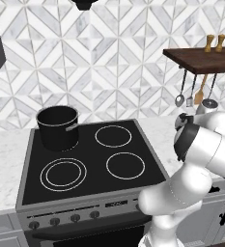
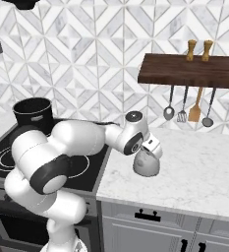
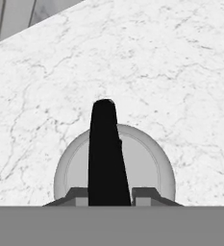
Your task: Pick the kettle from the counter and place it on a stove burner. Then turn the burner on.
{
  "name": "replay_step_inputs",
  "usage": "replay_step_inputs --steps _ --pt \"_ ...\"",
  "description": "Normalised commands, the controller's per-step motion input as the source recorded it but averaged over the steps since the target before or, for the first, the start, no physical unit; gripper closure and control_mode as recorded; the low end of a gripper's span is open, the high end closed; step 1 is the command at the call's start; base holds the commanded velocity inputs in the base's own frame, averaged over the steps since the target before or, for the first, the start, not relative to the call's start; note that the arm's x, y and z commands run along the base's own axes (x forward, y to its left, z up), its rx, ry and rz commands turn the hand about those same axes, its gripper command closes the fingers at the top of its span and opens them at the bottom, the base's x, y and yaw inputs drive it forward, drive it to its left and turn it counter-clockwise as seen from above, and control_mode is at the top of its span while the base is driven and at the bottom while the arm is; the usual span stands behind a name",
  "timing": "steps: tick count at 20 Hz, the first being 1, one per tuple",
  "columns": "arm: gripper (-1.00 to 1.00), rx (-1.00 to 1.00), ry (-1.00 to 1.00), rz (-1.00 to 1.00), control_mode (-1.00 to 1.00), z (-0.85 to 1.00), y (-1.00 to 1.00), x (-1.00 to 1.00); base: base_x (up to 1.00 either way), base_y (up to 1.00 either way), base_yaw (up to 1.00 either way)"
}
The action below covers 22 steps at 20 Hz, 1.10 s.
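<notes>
We have claw [image 3: 111, 197] pinching kettle [image 2: 146, 163] by dark handle [image 3: 106, 149], fingers either side; kettle sits on table [image 2: 199, 172] just right of cooktop [image 1: 90, 159]; top grip suits lift toward burner [image 1: 125, 165]; pot [image 1: 58, 127] occupies rear-left ring.

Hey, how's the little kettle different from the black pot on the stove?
The kettle is small, rounded and pale grey; the black pot is much bigger, cylindrical and black. The kettle stands on the white marble counter, while the pot sits on the black cooktop at its back left. The gripper is shut on the kettle's dark handle; nothing touches the pot. Both stand upright.
</notes>
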Motion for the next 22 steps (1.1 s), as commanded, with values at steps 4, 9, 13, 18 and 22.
replay_step_inputs --steps 4,9,13,18,22 --pt "1.00 0.01 0.00 0.02 -1.00 0.05 0.03 -0.05 0.00 0.00 0.00" --pt "1.00 0.00 -0.02 0.02 -1.00 0.32 0.09 -0.10 0.00 0.00 0.00" --pt "1.00 0.00 -0.07 0.02 -1.00 0.61 0.18 -0.11 0.00 0.00 0.00" --pt "1.00 0.00 -0.07 0.12 -1.00 0.62 0.68 -0.01 0.00 0.00 0.00" --pt "1.00 0.00 -0.05 0.23 -1.00 0.34 1.00 0.20 0.00 0.00 0.00"
